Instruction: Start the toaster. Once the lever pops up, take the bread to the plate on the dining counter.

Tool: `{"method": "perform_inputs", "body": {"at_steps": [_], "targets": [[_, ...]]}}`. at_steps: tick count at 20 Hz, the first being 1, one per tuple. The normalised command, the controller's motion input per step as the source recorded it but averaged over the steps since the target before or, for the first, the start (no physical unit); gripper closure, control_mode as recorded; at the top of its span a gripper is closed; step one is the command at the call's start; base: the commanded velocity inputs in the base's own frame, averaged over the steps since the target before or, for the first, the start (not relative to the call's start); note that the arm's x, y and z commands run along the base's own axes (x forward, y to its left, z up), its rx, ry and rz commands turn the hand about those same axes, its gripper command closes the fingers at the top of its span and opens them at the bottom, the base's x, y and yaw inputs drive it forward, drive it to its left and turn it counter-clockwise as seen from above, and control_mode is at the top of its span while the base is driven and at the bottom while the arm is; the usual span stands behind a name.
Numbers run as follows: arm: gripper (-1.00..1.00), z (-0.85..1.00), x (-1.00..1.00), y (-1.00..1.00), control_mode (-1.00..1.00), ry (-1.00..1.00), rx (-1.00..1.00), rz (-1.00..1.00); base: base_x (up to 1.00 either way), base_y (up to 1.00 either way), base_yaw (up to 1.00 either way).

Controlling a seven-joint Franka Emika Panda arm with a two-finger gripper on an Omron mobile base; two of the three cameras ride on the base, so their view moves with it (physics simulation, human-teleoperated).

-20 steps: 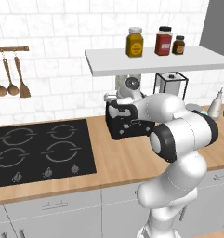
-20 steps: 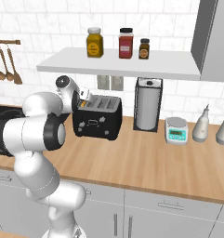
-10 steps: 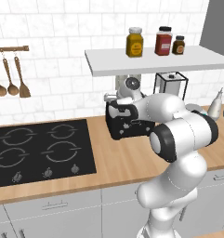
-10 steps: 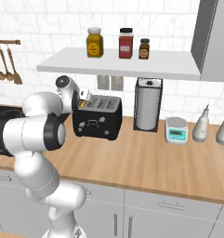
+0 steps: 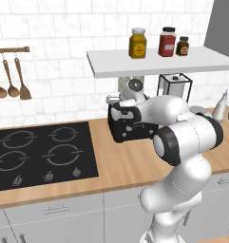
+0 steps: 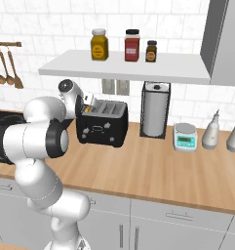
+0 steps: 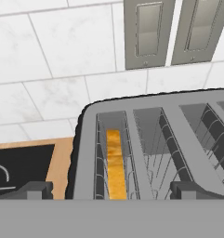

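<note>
The gripper [image 7: 111,188], jaws wide apart and holding nothing, hangs over the toaster [image 6: 102,123] at the far side of the worktop. The bread [image 7: 115,163] sits deep in the leftmost slot (1 slice). Lower straight down, centring both fingertips astride its crust.

Toaster [image 6: 102,123] stands on the counter [image 6: 153,171], back near the tiled wall. Shelf [image 6: 126,67] overhangs it closely; headroom above the slots is tight. Paper-towel holder [image 6: 154,110] stands just right of the toaster. Left of it, counter lies bare up to the hob [image 5: 37,154]. Front approach open.
</note>
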Motion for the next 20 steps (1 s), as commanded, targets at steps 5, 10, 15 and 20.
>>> {"method": "perform_inputs", "body": {"at_steps": [5,10,15,20], "targets": [[-1.00,0.00,0.00,0.00,-1.00,0.00,0.00,0.00,0.00,0.00,0.00],[-1.00,0.00,0.00,0.00,-1.00,0.00,0.00,0.00,0.00,0.00,0.00],[-1.00,0.00,0.00,0.00,-1.00,0.00,0.00,0.00,0.00,0.00,0.00],[-1.00,0.00,0.00,0.00,-1.00,0.00,0.00,0.00,0.00,0.00,0.00]]}}
